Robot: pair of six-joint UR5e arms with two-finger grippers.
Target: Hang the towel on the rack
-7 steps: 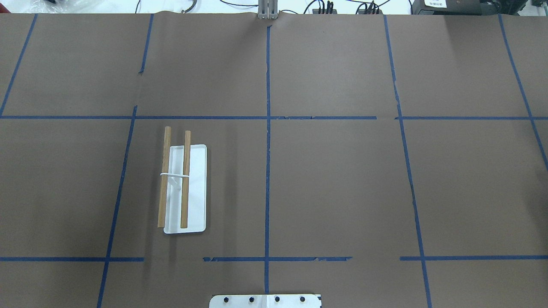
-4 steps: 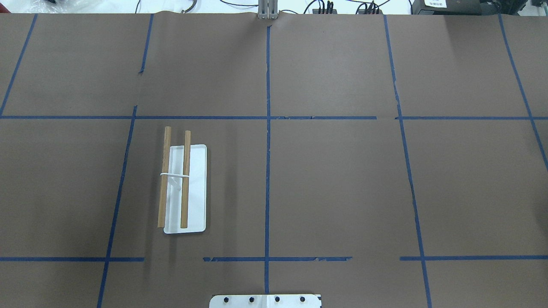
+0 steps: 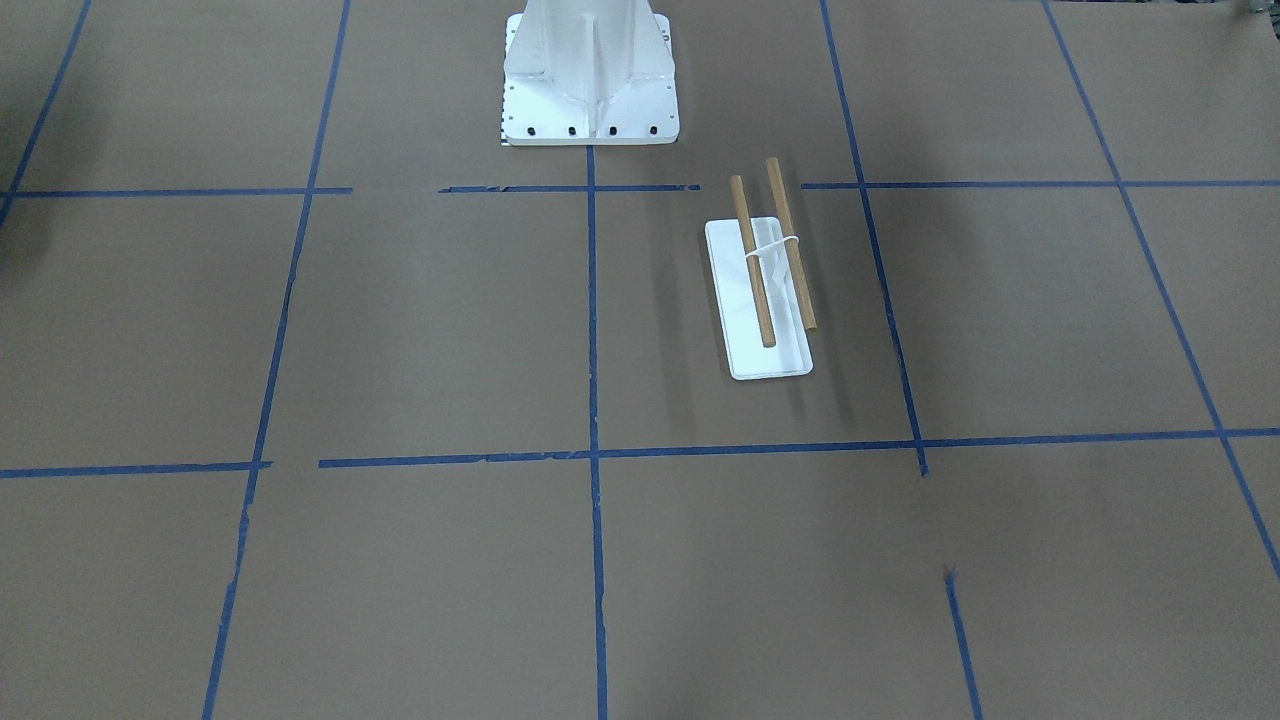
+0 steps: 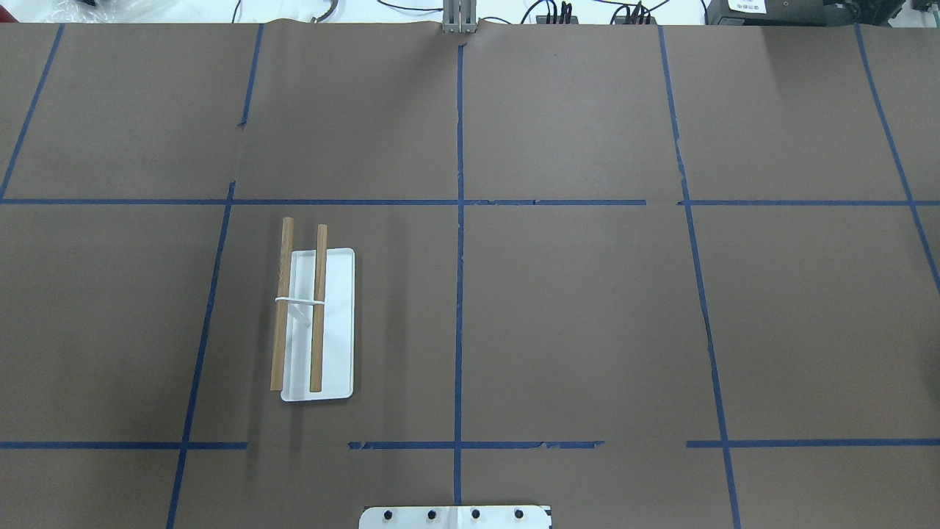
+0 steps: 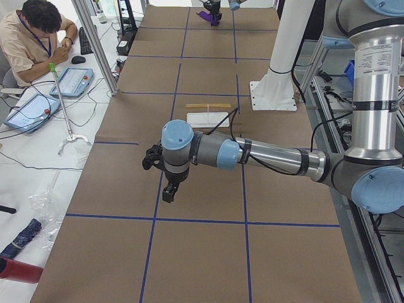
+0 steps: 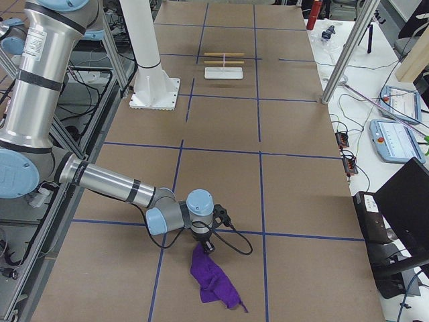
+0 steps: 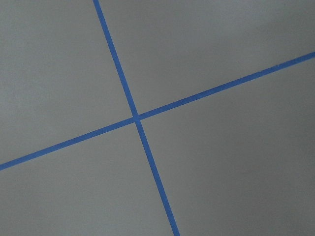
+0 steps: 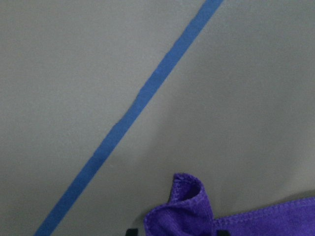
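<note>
The purple towel (image 6: 213, 280) lay crumpled on the brown worktop (image 4: 587, 308) at the robot's right end, just beside a blue tape line (image 8: 142, 98) and well apart from the rack (image 4: 316, 323). The right hand (image 6: 209, 249) pointed down at the towel's edge on the side facing the rack. In the right wrist view its two dark fingertips (image 8: 131, 233) barely showed at the bottom edge. They stood apart with a raised fold of the cloth between them, not pinched, so the hand was open. Whether the tips touched the cloth could not be told.

The left hand (image 5: 168, 193) hung above the worktop at the robot's left end, over a crossing of tape lines (image 7: 137, 118). It showed only from the side, so I cannot tell whether it was open or closed.

The rack stood in the left half of the worktop, near the robot's base (image 3: 588, 80). It had a flat white tray foot and two parallel wooden rods (image 4: 318, 308) joined by a white crosspiece.
</note>
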